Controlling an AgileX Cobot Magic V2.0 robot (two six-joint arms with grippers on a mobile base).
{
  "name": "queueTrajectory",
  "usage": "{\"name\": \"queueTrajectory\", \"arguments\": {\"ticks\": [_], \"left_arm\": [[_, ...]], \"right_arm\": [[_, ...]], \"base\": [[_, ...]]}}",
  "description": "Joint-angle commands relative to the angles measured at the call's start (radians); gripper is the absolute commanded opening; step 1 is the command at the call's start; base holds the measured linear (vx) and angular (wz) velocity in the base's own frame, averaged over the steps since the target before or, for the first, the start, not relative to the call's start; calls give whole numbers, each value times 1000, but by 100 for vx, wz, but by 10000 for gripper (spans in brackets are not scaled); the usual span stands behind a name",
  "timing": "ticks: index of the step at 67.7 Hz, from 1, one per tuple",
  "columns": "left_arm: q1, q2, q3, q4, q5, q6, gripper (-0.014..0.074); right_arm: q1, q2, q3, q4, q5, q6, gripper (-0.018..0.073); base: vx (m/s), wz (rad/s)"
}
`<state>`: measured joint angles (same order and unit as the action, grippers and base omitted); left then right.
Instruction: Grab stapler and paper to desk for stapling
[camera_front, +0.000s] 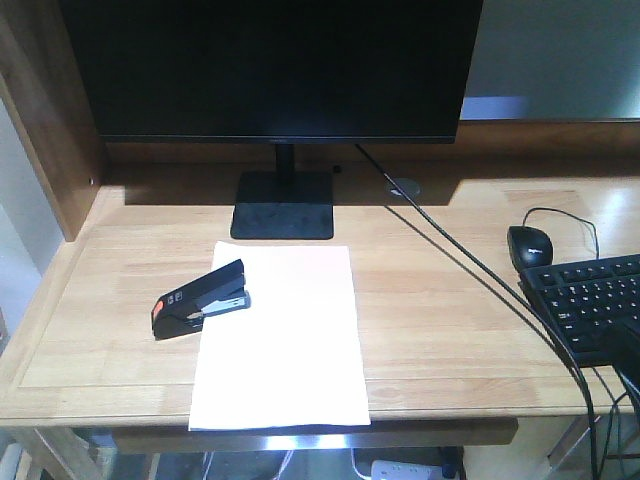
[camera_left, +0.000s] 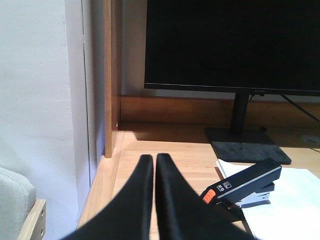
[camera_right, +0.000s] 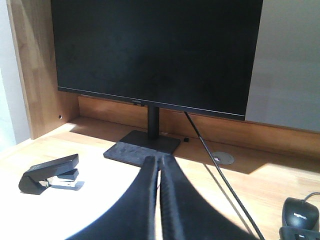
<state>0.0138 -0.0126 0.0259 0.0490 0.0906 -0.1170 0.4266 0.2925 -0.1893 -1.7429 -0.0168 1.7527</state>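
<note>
The stapler (camera_front: 200, 298) lies across the paper's (camera_front: 280, 340) left edge, its orange end toward the table's (camera_front: 450, 330) front-left corner. Both arms' fingers (camera_left: 150, 200) (camera_right: 160, 200) are closed, holding nothing.

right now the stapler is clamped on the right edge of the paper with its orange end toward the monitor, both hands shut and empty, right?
Not quite. The stapler sits on the left edge of the paper, as the exterior front view shows, and its orange end points away from the monitor. The left hand and right hand are shut and empty.
</note>
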Motion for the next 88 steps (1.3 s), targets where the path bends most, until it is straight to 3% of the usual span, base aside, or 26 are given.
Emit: {"name": "queueTrajectory", "arguments": {"ticks": [1, 12, 32, 37, 41, 52, 64, 75, 88], "left_arm": [[2, -14, 15, -3, -73, -9, -6], [2, -14, 15, -3, -73, -9, -6], [2, -14, 15, -3, -73, -9, -6], [2, -14, 15, -3, -73, -9, -6], [2, -14, 15, -3, -73, -9, -6], [2, -14, 15, -3, -73, -9, -6], [2, -14, 15, -3, -73, -9, -6], [2, -14, 15, -3, -73, -9, -6], [2, -14, 15, -3, -73, -9, -6]], "right_arm": [[-3, 6, -27, 8, 30, -28, -9], [-3, 6, -27, 258, 37, -334, -9], [-3, 6, -30, 1095, 54, -1308, -9], [-3, 6, -30, 1267, 51, -1487, -9], [-3, 6, -30, 1348, 48, -1594, -9], [-24, 6, -27, 1493, 17, -1738, -9], [-192, 6, -26, 1671, 17, -1806, -9], [-303, -58, 50, 1714, -27, -1838, -9], [-330, -221, 172, 1696, -38, -1833, -9]], "base": [[0, 0], [0, 0], [0, 0], [0, 0], [0, 0], [0, 0], [0, 0], [0, 0], [0, 0]]}}
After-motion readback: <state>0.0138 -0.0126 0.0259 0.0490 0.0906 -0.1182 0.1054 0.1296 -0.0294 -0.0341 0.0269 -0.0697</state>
